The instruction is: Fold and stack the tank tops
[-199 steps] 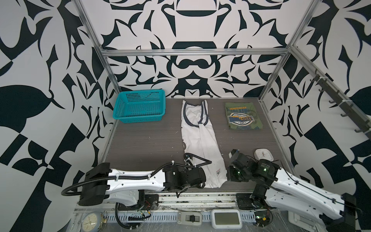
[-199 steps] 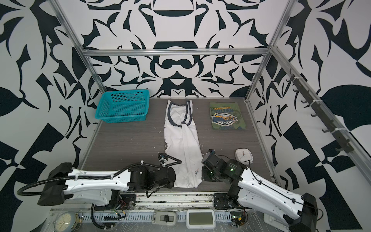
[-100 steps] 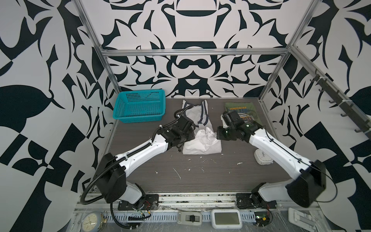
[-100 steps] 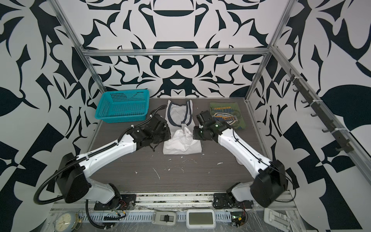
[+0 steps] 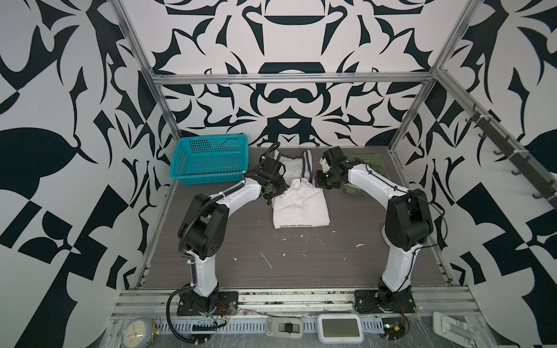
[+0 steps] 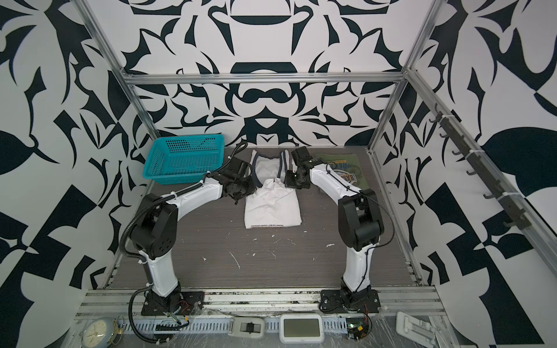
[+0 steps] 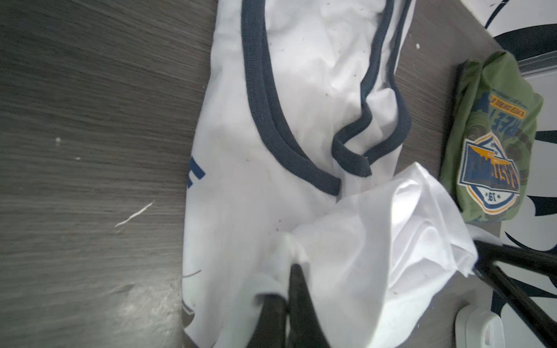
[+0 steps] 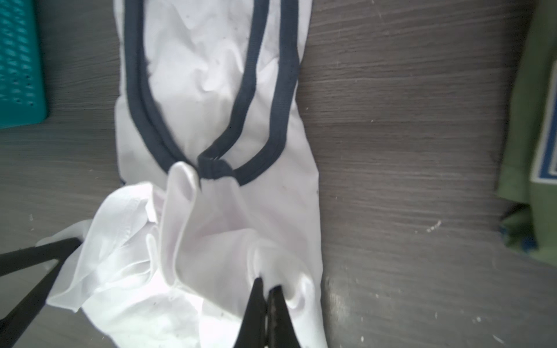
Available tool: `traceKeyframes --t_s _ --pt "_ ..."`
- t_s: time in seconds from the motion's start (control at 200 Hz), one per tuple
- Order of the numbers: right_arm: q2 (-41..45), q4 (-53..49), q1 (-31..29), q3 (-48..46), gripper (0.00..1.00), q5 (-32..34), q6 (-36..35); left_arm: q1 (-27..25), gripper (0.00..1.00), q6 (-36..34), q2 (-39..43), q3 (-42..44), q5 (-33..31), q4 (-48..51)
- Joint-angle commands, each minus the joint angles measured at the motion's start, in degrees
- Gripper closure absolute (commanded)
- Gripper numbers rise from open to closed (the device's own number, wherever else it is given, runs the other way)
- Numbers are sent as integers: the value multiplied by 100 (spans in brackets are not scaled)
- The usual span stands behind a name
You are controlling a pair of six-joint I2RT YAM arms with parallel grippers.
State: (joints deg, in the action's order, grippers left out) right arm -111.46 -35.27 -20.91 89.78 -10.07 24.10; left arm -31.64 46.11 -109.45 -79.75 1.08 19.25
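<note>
- Left wrist view: left gripper [image 7: 297, 271] clamped on white top [image 7: 241, 180] hem; right gripper [image 8: 265, 289] likewise.
- White top beside basket [image 5: 208, 177]; folded green top [image 7: 494, 135] beyond it.
- Step: hem-to-straps fold. Next: lay hem level, release.

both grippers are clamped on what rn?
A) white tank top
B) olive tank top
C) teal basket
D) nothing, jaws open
A: in the wrist views the left gripper and the right gripper each pinch bunched cloth of the white tank top, with the jaws shut on it.
</note>
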Motion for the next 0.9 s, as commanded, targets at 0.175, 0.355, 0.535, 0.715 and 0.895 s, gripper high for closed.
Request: traceKeyframes --t_s 0.175,0.355,0.535,0.715,0.895 --pt "-465 -178 16 772 67 89 -86 227 63 232 -228 -230 -13 24" --pt "-13 -586 -15 648 54 681 -117 342 41 36 160 -191 -531 338" --pt "388 -183 -296 71 54 506 -164 180 42 -32 676 315 -586 158" --pt "-250 -23 -362 418 60 103 -148 11 47 -109 270 166 -255 -173" --pt "-1103 -280 -314 1294 64 269 -312 133 49 -224 -598 -482 -167 -237"
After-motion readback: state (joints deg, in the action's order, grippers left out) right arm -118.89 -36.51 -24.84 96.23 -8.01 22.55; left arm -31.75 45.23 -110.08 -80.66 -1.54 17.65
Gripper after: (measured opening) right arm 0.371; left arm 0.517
